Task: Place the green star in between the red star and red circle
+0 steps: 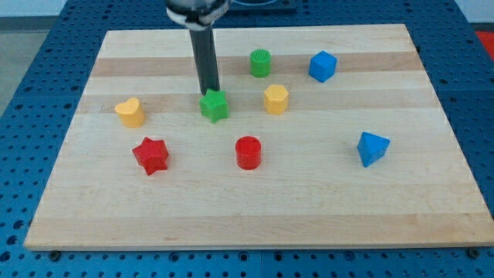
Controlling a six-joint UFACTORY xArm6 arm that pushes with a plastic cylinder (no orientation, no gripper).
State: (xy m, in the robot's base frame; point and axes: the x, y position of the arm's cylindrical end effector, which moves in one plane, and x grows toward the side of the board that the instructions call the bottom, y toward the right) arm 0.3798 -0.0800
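The green star [215, 106] lies on the wooden board [255, 216], above the gap between the red star [151, 155] and the red circle [248, 152]. My tip [209, 92] touches the green star's upper edge, on the side toward the view's top. The rod rises from there to the view's top edge. The red star is at lower left and the red circle is right of it, both apart from the green star.
A yellow heart-like block [130, 112] sits at left. A yellow hexagon-like block [275, 99] is right of the green star. A green cylinder [261, 62] and a blue cube [323, 66] are near the top. A blue block [372, 147] is at right.
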